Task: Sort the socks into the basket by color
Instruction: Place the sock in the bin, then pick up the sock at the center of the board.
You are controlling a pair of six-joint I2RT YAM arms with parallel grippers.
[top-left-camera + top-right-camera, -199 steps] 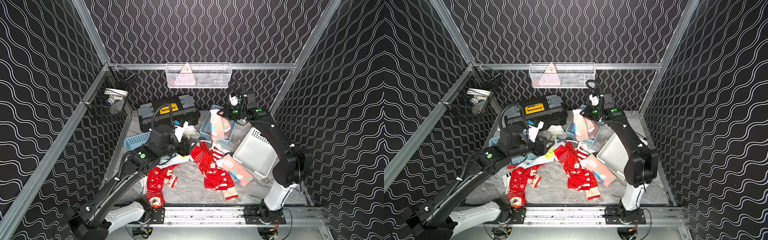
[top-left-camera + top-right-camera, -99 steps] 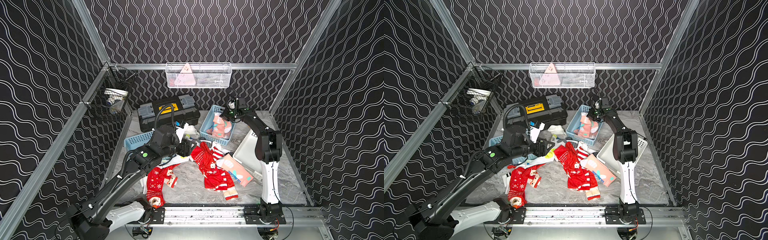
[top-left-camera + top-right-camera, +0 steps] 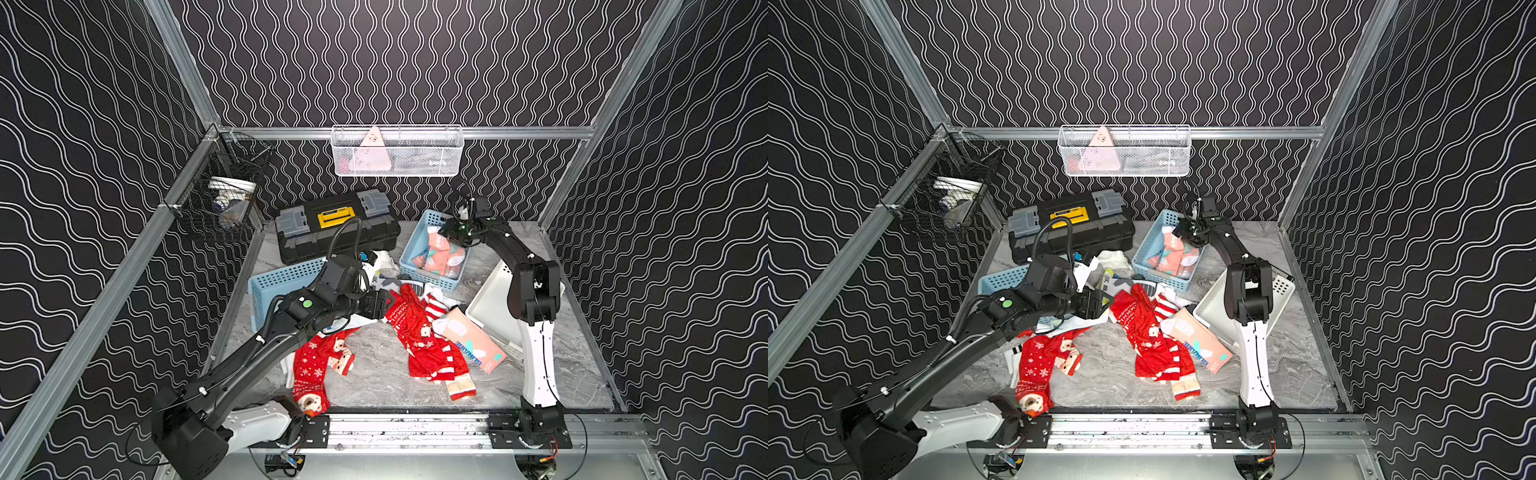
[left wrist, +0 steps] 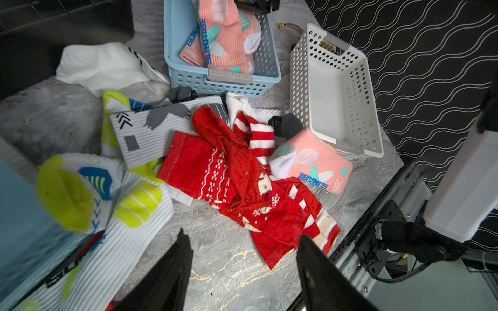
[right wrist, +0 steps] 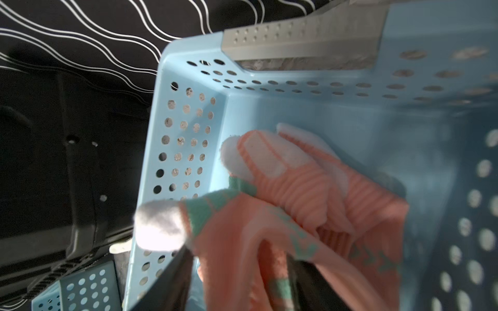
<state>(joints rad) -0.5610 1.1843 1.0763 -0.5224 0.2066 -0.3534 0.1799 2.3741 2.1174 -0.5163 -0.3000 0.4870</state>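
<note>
Pink socks [image 3: 438,255] lay in the blue basket [image 3: 432,281] at the table's [image 3: 374,374] back edge. One was draped loose between the parted jaws of the right gripper [image 5: 238,258], so a drop seemed close to finished. The left gripper [image 4: 241,234] hung open and empty over the red socks [image 3: 415,332] mid-table, with white socks [image 4: 151,129] beside them. Next it should probably descend, pinch one red sock clear of the tangle, and carry it to a separate basket.

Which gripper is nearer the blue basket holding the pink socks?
Right. The right gripper is directly above that blue basket, over its pink socks; the left gripper hovers apart from it, over the red socks mid-table.
</note>
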